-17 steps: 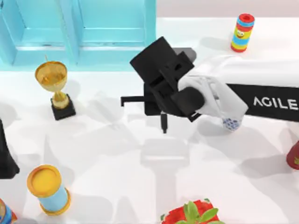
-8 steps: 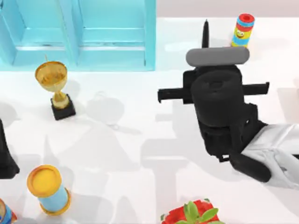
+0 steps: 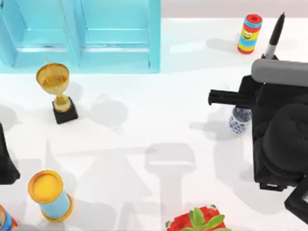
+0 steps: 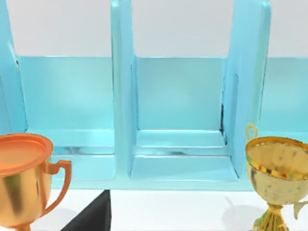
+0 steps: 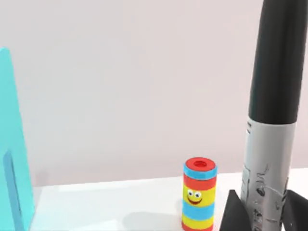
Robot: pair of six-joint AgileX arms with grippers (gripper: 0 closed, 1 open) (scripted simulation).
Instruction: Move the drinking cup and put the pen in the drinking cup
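Standing upright on the white table (image 3: 144,144), toward its right side: the drinking cup (image 3: 239,121), white with a blue floral pattern, mouth facing up and nothing inside.

Just right of the cup, and overlapping its edge from above: the black bulk of the right arm (image 3: 284,139).

Clamped in the right gripper (image 5: 262,214), with dark fingers (image 5: 232,214) pressed against either side of the barrel: the pen (image 3: 275,34), black with a pale grey label band, raised off the table, up past the cup toward the far edge and slightly right of it, tip pointing away from the cup.

Beyond the cup, near the far edge, just left of the pen's tip: a striped smiley-face cylinder (image 3: 250,32) in red, blue and yellow.

Far left of the cup and behind it: a light-blue shelf unit (image 3: 96,33). Well left of the cup, in front of that shelf: a gold trophy (image 3: 57,91) on a black base.

Left of the cup and nearer the front edge: a red-potted green plant (image 3: 197,220). Much farther left, also at the front: a yellow-rimmed light-blue cylinder (image 3: 49,195).

Parked well away from the cup at the left edge: the left arm (image 3: 6,161); cannot tell whether its gripper is open or closed.
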